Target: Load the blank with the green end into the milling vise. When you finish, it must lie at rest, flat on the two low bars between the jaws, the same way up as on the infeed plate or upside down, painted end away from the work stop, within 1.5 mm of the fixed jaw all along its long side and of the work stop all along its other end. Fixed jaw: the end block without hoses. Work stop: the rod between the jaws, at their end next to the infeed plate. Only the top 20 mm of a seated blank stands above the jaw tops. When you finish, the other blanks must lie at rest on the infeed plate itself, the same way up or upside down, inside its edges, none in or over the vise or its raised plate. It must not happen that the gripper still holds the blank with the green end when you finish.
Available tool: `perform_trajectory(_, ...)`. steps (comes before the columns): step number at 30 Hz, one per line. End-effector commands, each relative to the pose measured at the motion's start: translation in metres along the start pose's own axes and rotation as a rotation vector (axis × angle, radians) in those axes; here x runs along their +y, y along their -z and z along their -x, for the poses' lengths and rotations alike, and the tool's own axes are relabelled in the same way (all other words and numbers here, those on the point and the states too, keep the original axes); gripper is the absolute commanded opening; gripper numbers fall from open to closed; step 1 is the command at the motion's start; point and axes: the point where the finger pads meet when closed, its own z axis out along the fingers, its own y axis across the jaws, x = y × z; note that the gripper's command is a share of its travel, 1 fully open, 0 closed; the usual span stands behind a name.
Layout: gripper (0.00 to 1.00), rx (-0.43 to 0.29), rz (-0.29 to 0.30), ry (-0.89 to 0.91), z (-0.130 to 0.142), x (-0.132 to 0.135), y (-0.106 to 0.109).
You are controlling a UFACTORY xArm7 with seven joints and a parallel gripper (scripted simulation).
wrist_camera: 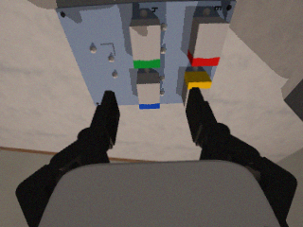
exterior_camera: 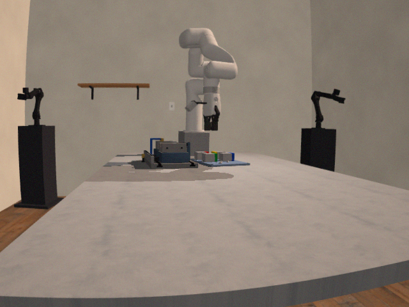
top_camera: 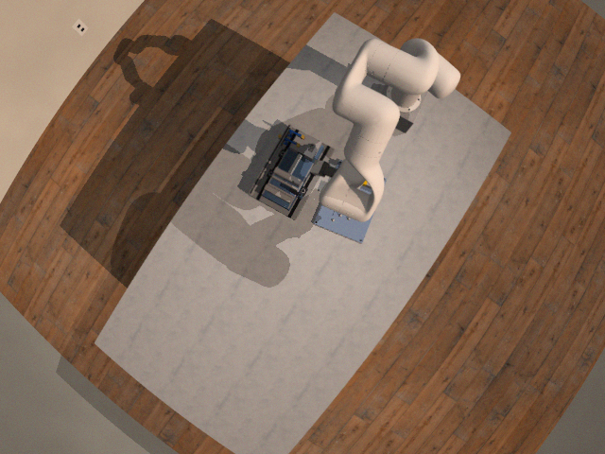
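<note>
The blank with the green end (exterior_camera: 208, 157) (wrist_camera: 145, 43) lies on the blue infeed plate (top_camera: 341, 228) (exterior_camera: 238, 163) (wrist_camera: 80, 38); the arm hides it in the top view. In the wrist view its green end faces the blank with the blue end (wrist_camera: 149, 90) (exterior_camera: 225, 156). The blanks with the red end (wrist_camera: 208, 40) and the yellow end (wrist_camera: 198, 79) lie in the other row. My gripper (exterior_camera: 211, 128) (wrist_camera: 151, 100) is open and empty, well above the plate. The milling vise (top_camera: 295, 171) (exterior_camera: 172, 157) stands beside the plate; its inner bars and work stop are not clear.
Small pale pins (wrist_camera: 111, 59) stand on the infeed plate beside the blanks. A raised plate with a dark rail (top_camera: 267, 168) carries the vise. Blue and yellow fittings (top_camera: 293, 136) stand at the vise's far end. The arm covers part of the infeed plate in the top view.
</note>
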Motion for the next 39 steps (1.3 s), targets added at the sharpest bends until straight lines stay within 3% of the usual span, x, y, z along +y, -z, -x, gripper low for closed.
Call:
perform_trajectory(1,0.75,0.0,0.0,-0.001,-0.006,-0.006,-0.023)
perform_trajectory(5,0.75,0.001,0.0,-0.001,-0.012,-0.012,-0.046)
perform_trajectory(39,0.75,0.001,0.0,-0.001,-0.009,-0.009,-0.034)
